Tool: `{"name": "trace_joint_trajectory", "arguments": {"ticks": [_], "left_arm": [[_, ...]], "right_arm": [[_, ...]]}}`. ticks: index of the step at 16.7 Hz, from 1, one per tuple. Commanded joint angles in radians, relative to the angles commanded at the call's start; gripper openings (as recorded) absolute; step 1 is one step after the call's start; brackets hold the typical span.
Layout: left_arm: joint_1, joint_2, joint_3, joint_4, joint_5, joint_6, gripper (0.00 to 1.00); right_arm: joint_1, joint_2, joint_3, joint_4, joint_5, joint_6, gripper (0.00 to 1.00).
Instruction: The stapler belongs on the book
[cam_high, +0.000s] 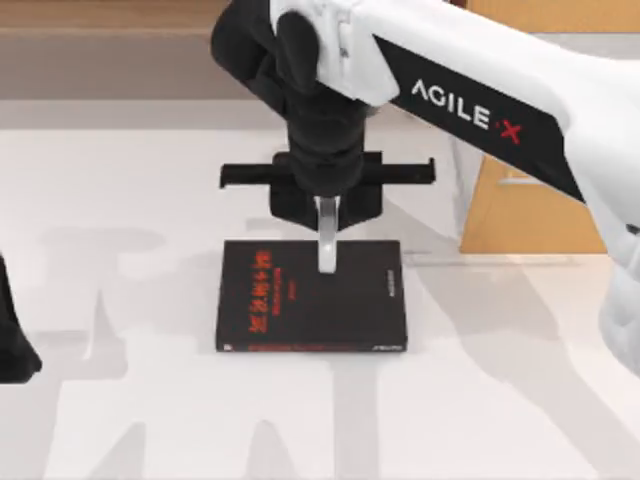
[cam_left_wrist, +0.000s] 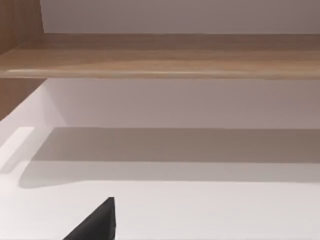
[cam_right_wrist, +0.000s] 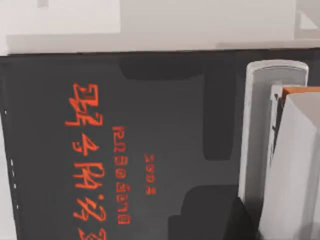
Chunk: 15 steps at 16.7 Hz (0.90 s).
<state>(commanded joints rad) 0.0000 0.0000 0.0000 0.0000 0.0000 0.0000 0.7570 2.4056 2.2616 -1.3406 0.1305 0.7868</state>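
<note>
Right gripper (cam_high: 328, 215) jaws pinch the stapler (cam_high: 327, 247), its far end over the black book (cam_high: 312, 300), near the back edge. Risk: released there, it could tip off onto the worktop (cam_high: 120, 250). Left arm parked at left edge.

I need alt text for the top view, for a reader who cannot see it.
The right gripper hangs over the far edge of a flat black book with red lettering, with a slim pale grey-white stapler below it, reaching onto the cover. The book lies on a white table; the left arm is at the left edge.
</note>
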Motion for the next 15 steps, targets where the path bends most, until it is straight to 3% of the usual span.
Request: {"name": "trace_joint_trajectory", "arguments": {"ticks": [9,15], "left_arm": [[0.0,0.0,0.0,0.0,0.0,0.0,1.0],[0.0,0.0,0.0,0.0,0.0,0.0,1.0]], "right_arm": [[0.023,0.031,-0.005,0.01,-0.039,0.015,0.0],[0.024,0.04,-0.103,0.114,-0.04,0.011,0.0]]}}
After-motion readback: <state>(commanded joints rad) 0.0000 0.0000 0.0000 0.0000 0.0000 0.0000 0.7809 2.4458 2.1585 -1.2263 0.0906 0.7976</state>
